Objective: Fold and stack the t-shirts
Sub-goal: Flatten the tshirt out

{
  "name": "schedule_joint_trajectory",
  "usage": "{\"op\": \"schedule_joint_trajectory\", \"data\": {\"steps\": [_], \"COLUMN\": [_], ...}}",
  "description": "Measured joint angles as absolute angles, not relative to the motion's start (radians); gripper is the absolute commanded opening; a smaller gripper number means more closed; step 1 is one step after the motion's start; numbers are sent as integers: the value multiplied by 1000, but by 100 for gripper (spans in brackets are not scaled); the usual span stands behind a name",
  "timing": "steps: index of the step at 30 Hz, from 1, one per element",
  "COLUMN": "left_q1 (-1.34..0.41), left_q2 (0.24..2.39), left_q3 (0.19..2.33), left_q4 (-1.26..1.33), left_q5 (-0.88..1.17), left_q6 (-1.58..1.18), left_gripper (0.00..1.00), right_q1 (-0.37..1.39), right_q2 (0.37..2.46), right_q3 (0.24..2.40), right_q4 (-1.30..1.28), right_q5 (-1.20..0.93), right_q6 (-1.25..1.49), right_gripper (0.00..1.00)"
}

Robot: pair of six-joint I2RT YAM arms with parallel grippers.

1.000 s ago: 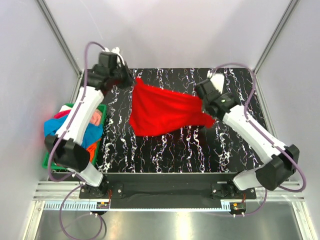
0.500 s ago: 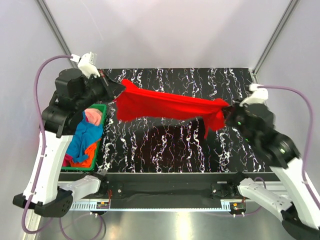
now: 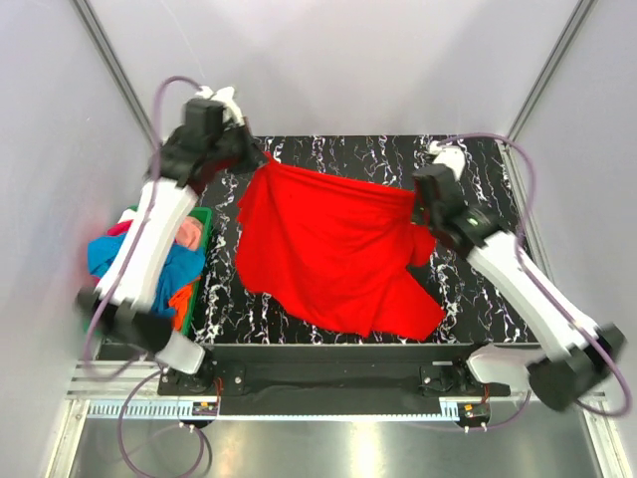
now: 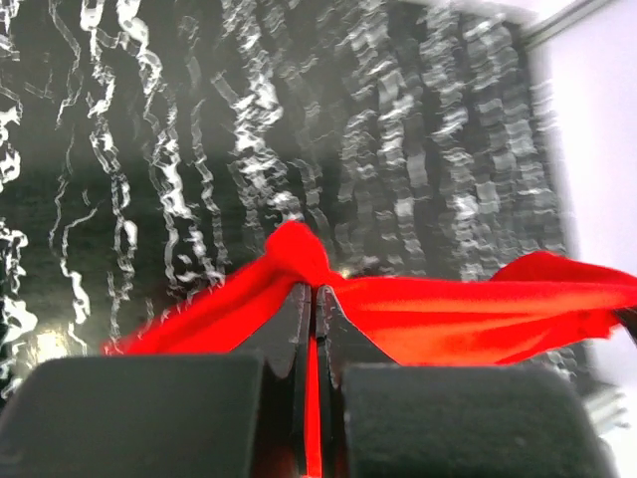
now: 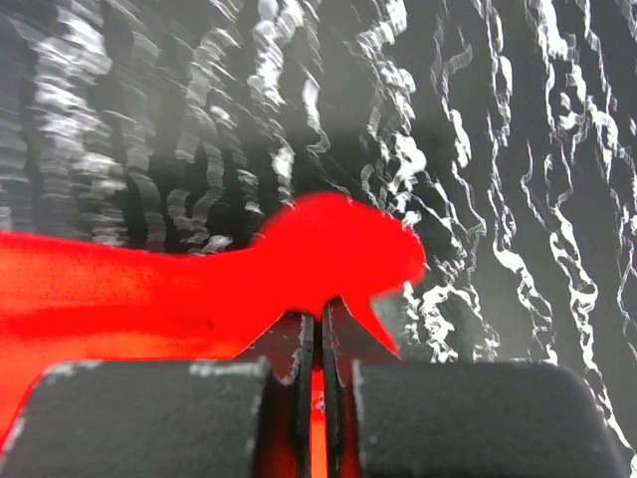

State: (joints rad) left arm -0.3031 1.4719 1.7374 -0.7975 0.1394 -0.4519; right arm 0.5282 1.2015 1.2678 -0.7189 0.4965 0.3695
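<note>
My left tool (image 3: 257,159) and right tool (image 3: 417,204), 2 in all, each pinch tight 1 red t-shirt (image 3: 328,254) stretched between them over 1 bench (image 3: 328,149)

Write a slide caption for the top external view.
Left gripper and right gripper hold the red t-shirt spread above the marbled table, a green bin of shirts alongside.

Black, white-veined table top (image 3: 328,149)
A red t-shirt (image 3: 328,249) hung spread over it between left claw (image 3: 261,159) and right claw (image 3: 416,204); contact unclear.
</note>
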Motion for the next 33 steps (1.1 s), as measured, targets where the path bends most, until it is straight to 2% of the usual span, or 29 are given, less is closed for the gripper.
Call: {"op": "schedule_joint_trajectory", "data": {"steps": [2,4,6,7,8,10,13,16,19,20,23,27,33], "left_q1": [-289,-267,-255,-250,-246,-244,-262,-344,-498,-552,-643,-619,-519], "left_q2": [1647,1869,2045,2125,2197,2244,2191,2040,1881,1848,1820,1878,1980], "left_q3": [1823,1967,2105,2173,2233,2248,2140,1917,1681,1619,1485,1381,1372], "left_q4": [-783,-788,-786,-777,-776,-785,-786,-754,-704,-687,-649,-641,-640], "left_q5": [149,173,189,191,191,187,162,146,150,155,161,141,132], "left_q6": [-438,-426,-418,-413,-416,-422,-424,-432,-458,-470,-506,-543,-579], "left_gripper": [0,25,42,46,48,49,49,47,45,41,38,38,39], "right_q1": [494,455,416,397,373,333,273,242,237,237,237,229,167], "right_q2": [1306,1399,1483,1523,1561,1627,1704,1711,1689,1676,1626,1581,1620], "right_q3": [1268,1270,1279,1286,1295,1317,1353,1366,1374,1372,1341,1266,1217], "right_q4": [-704,-690,-677,-674,-675,-677,-682,-697,-702,-703,-698,-701,-701], "right_q5": [491,476,463,457,450,443,427,421,393,381,360,347,325], "right_q6": [370,371,374,374,379,380,385,403,433,444,487,551,591], "right_gripper": [0,0,3,19,27,39,43,44,44,43,43,41,40]}}
